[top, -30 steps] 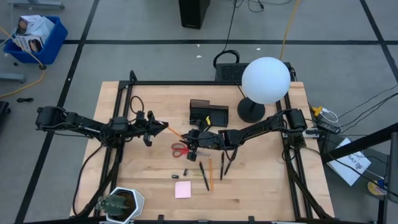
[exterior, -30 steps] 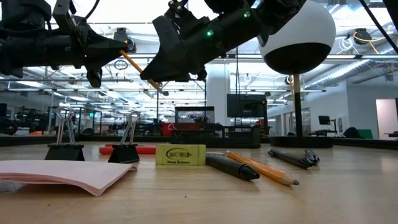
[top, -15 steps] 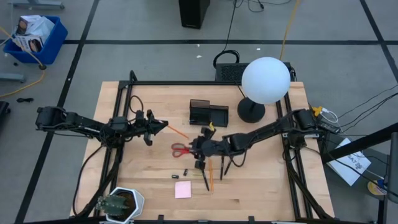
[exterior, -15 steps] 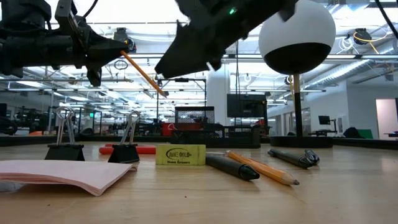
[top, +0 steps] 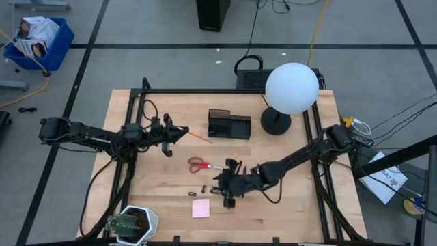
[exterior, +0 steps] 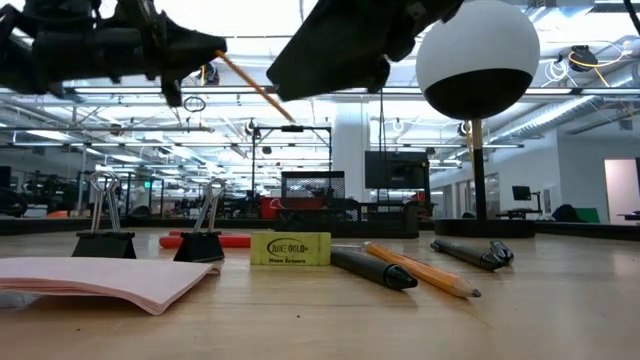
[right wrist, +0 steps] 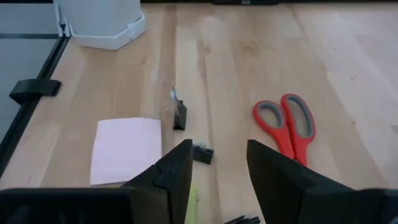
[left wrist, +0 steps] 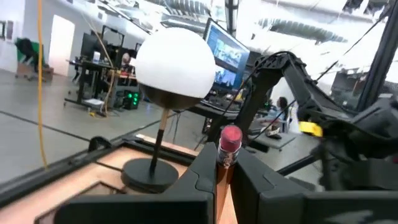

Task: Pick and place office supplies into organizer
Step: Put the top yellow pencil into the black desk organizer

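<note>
My left gripper [top: 181, 132], above the table's left middle, is shut on an orange pencil [top: 200, 138] with a pink eraser [left wrist: 231, 137]. My right gripper [top: 224, 190] hovers open and holds nothing, above the pens [exterior: 375, 268] near the table's middle. The red-handled scissors [right wrist: 289, 127], two binder clips [right wrist: 180, 115] and the pink pad [right wrist: 126, 149] lie flat on the wood just beyond its fingers. The black organizer [top: 229, 126] stands farther back at the centre. My left gripper pinches the pencil's shaft [left wrist: 222, 177] between its two fingers, close to the eraser end. The pencil runs on forward past the fingertips, roughly along them. It is clear of the table, and its free end [exterior: 292, 118] slants down toward the table's right.
A lamp with a white globe [top: 291, 87] and a round black base [top: 275, 123] stands at the back right. A white plant pot [top: 133, 224] sits at the near left corner. A yellow eraser [exterior: 290, 248] and another pencil [exterior: 420, 270] lie among the pens.
My right gripper has drawn away from the pencil's free end toward the table's near edge, and now hovers over the pens. My left gripper has risen with the pencil and rolled a little. The pencil now hangs from the left gripper alone.
</note>
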{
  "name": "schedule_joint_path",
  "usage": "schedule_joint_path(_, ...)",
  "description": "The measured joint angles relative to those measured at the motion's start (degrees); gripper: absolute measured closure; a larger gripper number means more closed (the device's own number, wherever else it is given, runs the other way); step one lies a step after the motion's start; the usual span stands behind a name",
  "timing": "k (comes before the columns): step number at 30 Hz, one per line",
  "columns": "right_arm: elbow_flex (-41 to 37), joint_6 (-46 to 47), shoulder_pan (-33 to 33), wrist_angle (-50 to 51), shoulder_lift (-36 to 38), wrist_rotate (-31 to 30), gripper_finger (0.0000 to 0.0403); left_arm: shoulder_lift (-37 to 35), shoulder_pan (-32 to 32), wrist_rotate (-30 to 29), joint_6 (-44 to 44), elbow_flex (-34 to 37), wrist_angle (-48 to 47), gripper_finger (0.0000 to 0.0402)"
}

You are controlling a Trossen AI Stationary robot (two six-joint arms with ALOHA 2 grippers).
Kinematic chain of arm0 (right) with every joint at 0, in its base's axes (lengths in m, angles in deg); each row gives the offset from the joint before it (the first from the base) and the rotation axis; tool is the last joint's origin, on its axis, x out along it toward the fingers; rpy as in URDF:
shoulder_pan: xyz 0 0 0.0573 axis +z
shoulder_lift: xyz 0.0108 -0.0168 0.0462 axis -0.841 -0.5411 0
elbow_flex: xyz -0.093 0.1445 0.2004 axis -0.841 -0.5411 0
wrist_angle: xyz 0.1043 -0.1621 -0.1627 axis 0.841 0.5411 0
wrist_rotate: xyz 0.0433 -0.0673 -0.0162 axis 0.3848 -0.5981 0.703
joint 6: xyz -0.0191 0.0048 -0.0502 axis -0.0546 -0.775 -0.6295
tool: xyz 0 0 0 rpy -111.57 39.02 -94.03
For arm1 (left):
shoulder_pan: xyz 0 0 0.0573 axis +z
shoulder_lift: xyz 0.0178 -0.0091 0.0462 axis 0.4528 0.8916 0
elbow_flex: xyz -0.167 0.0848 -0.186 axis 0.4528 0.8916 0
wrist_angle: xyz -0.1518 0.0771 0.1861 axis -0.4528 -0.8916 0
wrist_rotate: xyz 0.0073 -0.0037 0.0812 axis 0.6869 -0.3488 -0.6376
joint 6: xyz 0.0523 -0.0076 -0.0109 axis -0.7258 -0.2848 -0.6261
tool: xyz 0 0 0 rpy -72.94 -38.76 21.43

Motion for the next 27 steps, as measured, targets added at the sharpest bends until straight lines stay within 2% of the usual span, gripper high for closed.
schedule_joint_path(5,0.0,0.2,3.3,0.1,0.0,-5.7,0.0259,1.0,0.3,-0.8,-4.0,-5.3,-6.5,0.0376)
schedule_joint_path(11,0.0,0.2,5.8,0.1,0.0,-10.9,0.0259,6.9,2.3,-1.8,-6.1,-11.0,-11.2,0.038)
schedule_joint_path(17,-0.1,0.2,6.9,-0.1,0.0,-11.3,0.0259,12.7,5.7,-1.8,-6.3,-14.9,-11.1,0.0381)
schedule_joint_path(27,-0.1,0.2,7.0,-0.3,0.0,-11.3,0.0259,15.9,11.9,-2.3,-9.1,-17.7,-11.3,0.0381)
